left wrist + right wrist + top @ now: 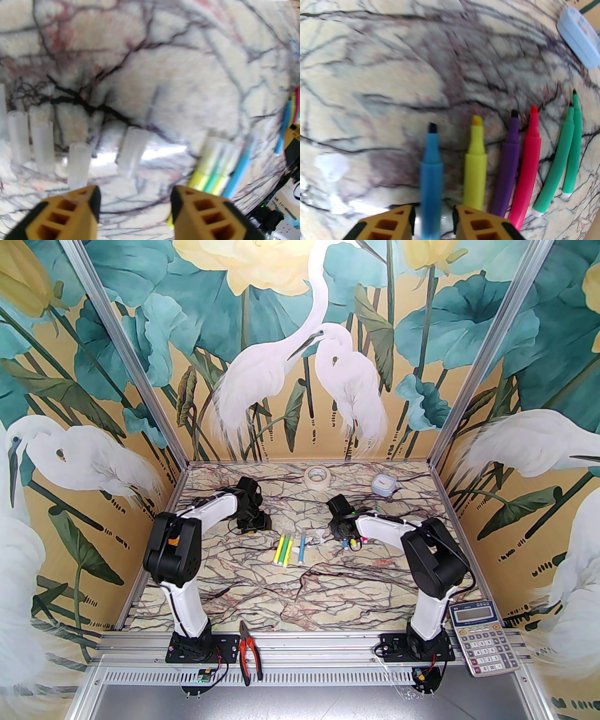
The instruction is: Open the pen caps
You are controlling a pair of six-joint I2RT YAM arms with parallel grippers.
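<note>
Pen caps [78, 164], left wrist view: several stand loose and upright on the marble table [164, 70] at the left, with a tilted cap [132, 152], blurred, nearer the middle. More caps sit on the capped markers [213, 180] at the right. Your left gripper [134, 194] is spread with nothing between its fingers. Risk, as I judge it: a low sweep toward those markers would topple the standing caps, and the tilted cap may roll. No writing is legible here. Right wrist view: six uncapped markers [508, 164] lie in a row, nibs bare. Your right gripper [433, 218] stands a little apart astride the blue marker [431, 164], a gap on each side, not pinching. Risk: pull away crooked and you drag it into its yellow neighbour, and bare nibs could ink the table. The label on the pale blue box [579, 35] is too blurred to read. Top view: the capped markers lie mid-table, close side by side, so one grasp may disturb the rest. The brand line on the calculator [485, 636] is too small to read, and no writing can be made out on the pliers [248, 652].
</note>
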